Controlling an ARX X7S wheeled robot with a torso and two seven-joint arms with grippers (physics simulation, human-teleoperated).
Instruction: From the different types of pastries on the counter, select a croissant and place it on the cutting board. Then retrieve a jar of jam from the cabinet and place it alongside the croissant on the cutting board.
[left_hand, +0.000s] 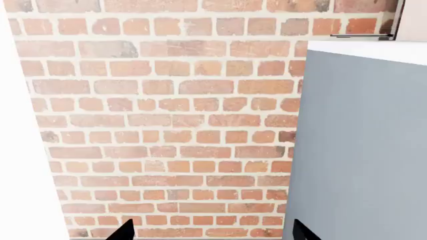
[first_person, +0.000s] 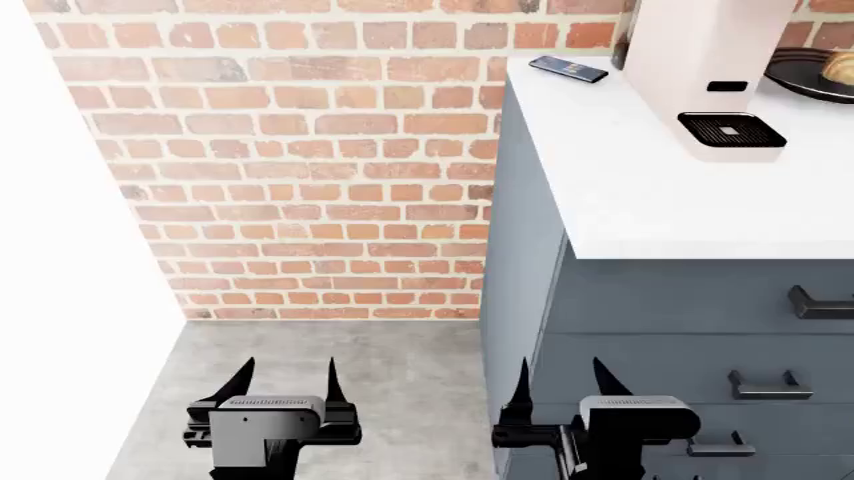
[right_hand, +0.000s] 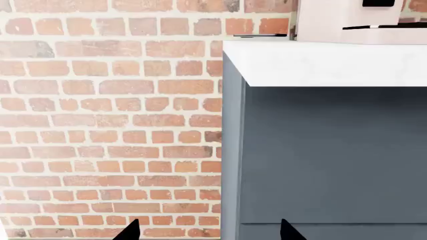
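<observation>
Risk: counter (first_person: 627, 190) end panel stands right ahead of right gripper (first_person: 558, 385); swinging that arm up from here would likely clip the white edge or the drawer fronts (first_person: 694, 300).
Risk 2: cutting board not in any view; reaching blind is likely to go astray, so the base probably needs to shift toward frame right first.
Croissant: only a golden-tan sliver (first_person: 841, 65) on a dark round plate (first_person: 807, 80), top right edge of head view; can't confirm it's the croissant.
Jaws: left gripper (first_person: 284, 382) and right both spread wide, holding nothing, low in the frame.
Materials: matte brick wall (first_person: 294, 150), smooth white worktop, slate-blue panels with black bar handles, grey concrete floor (first_person: 334, 380).
Shapes: boxy pale appliance (first_person: 694, 60), flat dark phone-like slab (first_person: 567, 68).
</observation>
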